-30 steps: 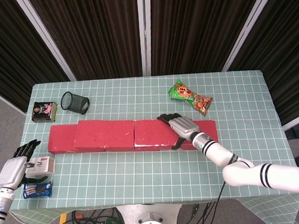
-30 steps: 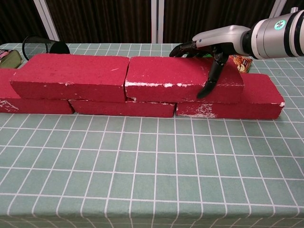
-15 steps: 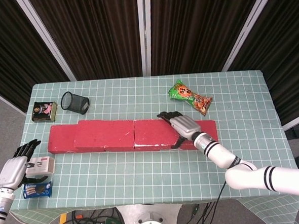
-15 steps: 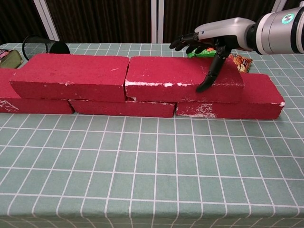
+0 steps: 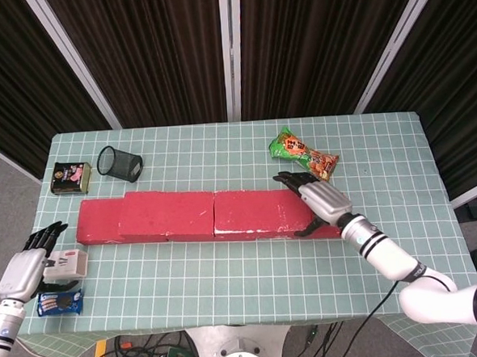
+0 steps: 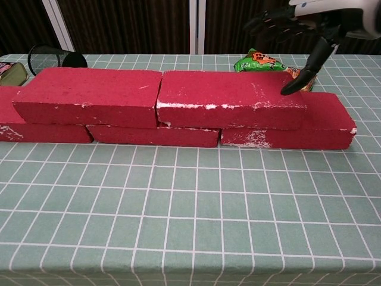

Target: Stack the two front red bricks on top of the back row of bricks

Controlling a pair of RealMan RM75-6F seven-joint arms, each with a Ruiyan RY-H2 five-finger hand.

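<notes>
The two top bricks, the left brick point(image 6: 89, 95) and the right brick point(image 6: 229, 98), lie end to end on the back row point(image 6: 292, 134), so by my judgement both stacks are done and what is left is to get clear without knocking anything. The right brick is my landmark. It is flat, red, rough, with white scuffs along its near edge, and it bridges two lower bricks, so it sits level. A narrow seam separates it from the left brick.

My right hand point(image 5: 321, 202) hangs above the right brick's right end, fingers spread, holding nothing; the thumb point(image 6: 305, 70) points down close to that end, and I cannot tell if it touches. To do this well I lift straight up before drawing back, so no fingertip drags the brick off its seat.

Behind the right brick's right end lies a snack bag point(image 5: 303, 154). Far left of the brick, my left hand point(image 5: 25, 268) is low at the table edge, empty, fingers loosely apart, just beside a white box point(image 5: 65, 264) and a cookie pack point(image 5: 60, 302). A mesh cup point(image 5: 119, 163) and a tin point(image 5: 69, 177) sit behind the left brick.
</notes>
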